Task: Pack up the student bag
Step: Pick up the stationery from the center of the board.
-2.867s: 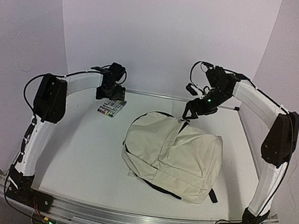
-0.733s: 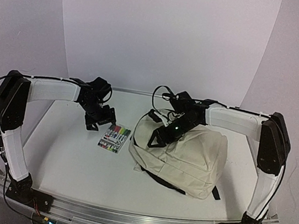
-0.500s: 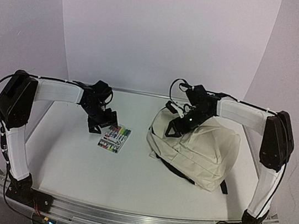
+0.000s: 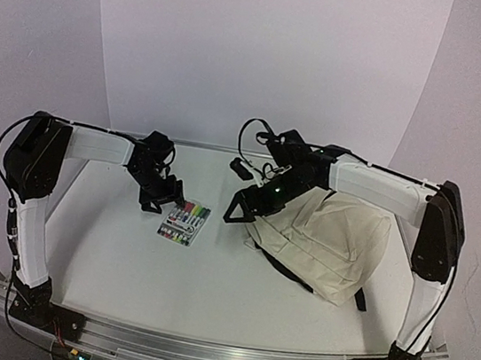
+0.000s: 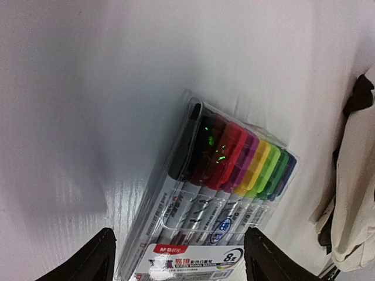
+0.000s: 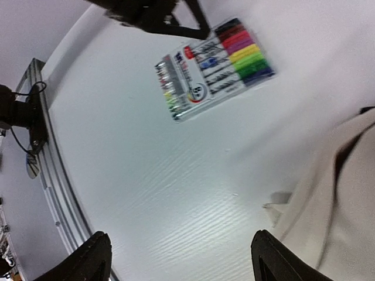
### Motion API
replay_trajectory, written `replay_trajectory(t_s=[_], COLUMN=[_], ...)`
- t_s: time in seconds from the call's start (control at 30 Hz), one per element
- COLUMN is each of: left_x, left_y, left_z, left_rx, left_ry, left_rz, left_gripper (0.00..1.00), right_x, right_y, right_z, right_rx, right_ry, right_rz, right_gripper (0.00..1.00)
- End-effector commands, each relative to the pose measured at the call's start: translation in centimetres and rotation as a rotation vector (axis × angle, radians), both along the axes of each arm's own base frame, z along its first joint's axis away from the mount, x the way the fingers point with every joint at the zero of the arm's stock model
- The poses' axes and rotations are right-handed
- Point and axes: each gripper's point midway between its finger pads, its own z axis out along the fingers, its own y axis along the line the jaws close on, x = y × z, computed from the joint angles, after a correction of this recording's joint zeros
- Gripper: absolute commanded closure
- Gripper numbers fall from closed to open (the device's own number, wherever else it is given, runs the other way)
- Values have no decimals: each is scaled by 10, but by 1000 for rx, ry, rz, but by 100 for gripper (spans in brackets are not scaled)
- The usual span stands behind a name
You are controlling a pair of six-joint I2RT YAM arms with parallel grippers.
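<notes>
Right now my left hand (image 4: 165, 203) hangs low over the worktop (image 4: 121, 262) at about 8 o'clock from the middle of the top view. Its fingers (image 5: 96, 260) are spread wide, and it grips nothing. In its wrist view the label end of a marker pack (image 5: 228, 193) lies between the two tips; I cannot tell whether either tip touches the wrapper. The pack lies flat, its long axis running from 1 o'clock to 7 o'clock in the top view, coloured caps at the far end.

My right hand (image 4: 242, 218) is near the centre of the worktop, just to the 3 o'clock side of the pack, and it too is spread wide and carries nothing. Its wrist camera shows bare worktop between the tips, the marker pack beyond them, and cream fabric crowding in beside one finger (image 6: 275, 257). Contact with that fabric I cannot make out.

That fabric is the student bag (image 4: 331, 237), lying flat on the right half of the worktop. Its long axis runs from roughly 10 o'clock to 4 o'clock. The narrower end points toward 10 o'clock and sits right at my right hand. A black strap (image 4: 298, 278) runs along its near edge. Whether the zipper is open I cannot see.
</notes>
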Motion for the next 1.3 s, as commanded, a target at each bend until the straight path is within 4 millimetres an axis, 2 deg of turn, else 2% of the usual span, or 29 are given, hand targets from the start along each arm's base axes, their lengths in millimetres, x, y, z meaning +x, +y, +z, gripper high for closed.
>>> replay_trajectory(t_s=[0.0,0.17,0.37,0.43,0.5,0.53,0.67,0.83,0.97,1.17,1.27], left_x=[5,-10,-51,-60,-68,-68,-67,-60,-46,-37,-35], left_y=[-16,-37,-69,-73,-67,-65,-53,-48,-58,-82,-96], left_z=[4,-1,3,9,12,17,16,-1,-12,-34,-28], left_rx=[-38,-94,-153,-175,-198,-216,-247,-326,-411,-544,-664], left_ry=[-43,-28,-7,-9,-14,-31,-39,-33,-45,-34,-76], left_rz=[-115,-172,-210,-193,-148,-117,-3,101,124,93,54], left_gripper=[29,40,49,51,50,49,39,38,40,45,48], right_x=[14,26,27,27,27,27,32,46,44,21,12], right_y=[24,31,33,32,31,31,26,21,26,40,44], right_z=[-16,-43,-74,-82,-89,-92,-106,-127,-141,-155,-161], right_rx=[47,25,-11,-20,-31,-37,-72,-129,-117,-44,-18], right_ry=[93,113,159,167,171,172,152,105,139,278,340], right_rz=[-96,-137,-149,-152,-153,-156,-171,-219,-210,-137,-112], right_gripper=[19,22,26,27,27,27,27,28,34,42,43])
